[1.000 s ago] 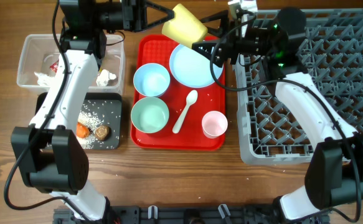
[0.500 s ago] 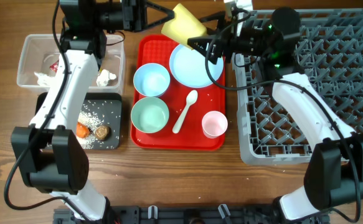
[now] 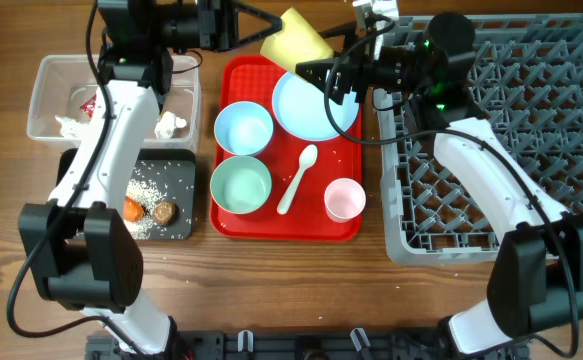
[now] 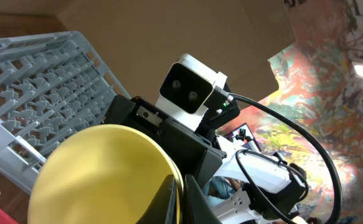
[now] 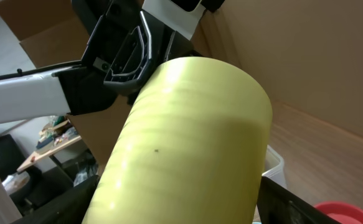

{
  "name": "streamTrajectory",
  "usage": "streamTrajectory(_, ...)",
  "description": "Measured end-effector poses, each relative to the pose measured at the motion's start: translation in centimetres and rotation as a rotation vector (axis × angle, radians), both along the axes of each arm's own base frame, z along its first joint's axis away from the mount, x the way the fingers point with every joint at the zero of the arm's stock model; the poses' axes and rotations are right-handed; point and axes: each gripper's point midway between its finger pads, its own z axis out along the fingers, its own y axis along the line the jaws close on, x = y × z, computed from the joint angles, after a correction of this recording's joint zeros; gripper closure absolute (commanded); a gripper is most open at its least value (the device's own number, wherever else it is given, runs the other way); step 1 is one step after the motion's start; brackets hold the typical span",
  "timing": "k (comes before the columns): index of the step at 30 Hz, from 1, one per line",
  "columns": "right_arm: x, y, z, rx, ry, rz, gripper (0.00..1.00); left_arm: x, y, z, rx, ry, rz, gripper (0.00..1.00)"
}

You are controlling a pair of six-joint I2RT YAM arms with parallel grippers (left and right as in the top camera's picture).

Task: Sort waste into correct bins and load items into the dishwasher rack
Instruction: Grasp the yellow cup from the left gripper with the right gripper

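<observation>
While the left end effector (image 3: 274, 27) is clamped on the rim of the yellow cup (image 3: 296, 38), the right end effector (image 3: 319, 75) has its fingers spread apart on either side of the cup's body; whether they touch it I cannot tell. There are two cups, this one and a pink cup (image 3: 344, 198). There are two bowls, a light blue bowl (image 3: 243, 129) and a mint bowl (image 3: 241, 186), plus one plate (image 3: 311, 110) and one spoon (image 3: 297, 180). All but the yellow cup sit on a red tray (image 3: 311, 224). One clear tub (image 3: 39, 95) holds tissue (image 3: 171, 125) and a red wrapper (image 3: 86, 103). One black tray (image 3: 181, 216) just beside it holds a carrot (image 3: 131, 209), a brown lump (image 3: 164, 211) and scattered rice (image 3: 149, 186). One grey rack (image 3: 531, 120) stands right of the red tray. The worktop (image 3: 271, 290) is brown wood grain. The wrist views show cardboard-brown walls (image 5: 330, 62) and a many-coloured painted panel (image 4: 330, 81). The yellow cup is pale and faintly ribbed, with one tiny dark speck. It hangs tilted in the air above the red tray's far edge.
</observation>
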Motion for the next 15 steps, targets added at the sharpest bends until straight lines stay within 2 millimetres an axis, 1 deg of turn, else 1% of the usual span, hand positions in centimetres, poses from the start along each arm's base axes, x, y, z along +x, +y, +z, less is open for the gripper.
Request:
streamTrajectory(1, 0.4, -0.1, -0.2, -0.002, 0.012, -0.018, 0.50, 0.0, 0.0, 0.0, 0.000, -0.001, -0.001, 0.96)
streamTrajectory(2, 0.5, -0.1, -0.5, -0.003, 0.018, -0.022, 0.52, 0.0, 0.0, 0.1, 0.000, -0.005, 0.000, 0.93)
streamTrajectory(5, 0.5, -0.1, -0.5, -0.003, 0.018, -0.022, 0.54, 0.0, 0.0, 0.1, 0.000, -0.005, 0.000, 0.87)
streamTrajectory(8, 0.5, -0.1, -0.5, -0.003, 0.017, -0.022, 0.55, 0.0, 0.0, 0.1, 0.000, -0.003, 0.001, 0.77)
streamTrajectory(9, 0.4, 0.1, -0.5, -0.003, 0.016, -0.018, 0.60, 0.0, 0.0, 0.1, 0.000, -0.003, 0.003, 0.75)
streamTrajectory(13, 0.4, 0.1, -0.4, -0.002, 0.013, -0.017, 0.61, 0.3, 0.6, 0.1, -0.001, -0.006, 0.018, 0.73)
streamTrajectory(15, 0.4, 0.1, -0.4, -0.002, 0.011, -0.017, 0.60, 1.0, 1.9, 0.1, 0.000, -0.005, 0.050, 0.73)
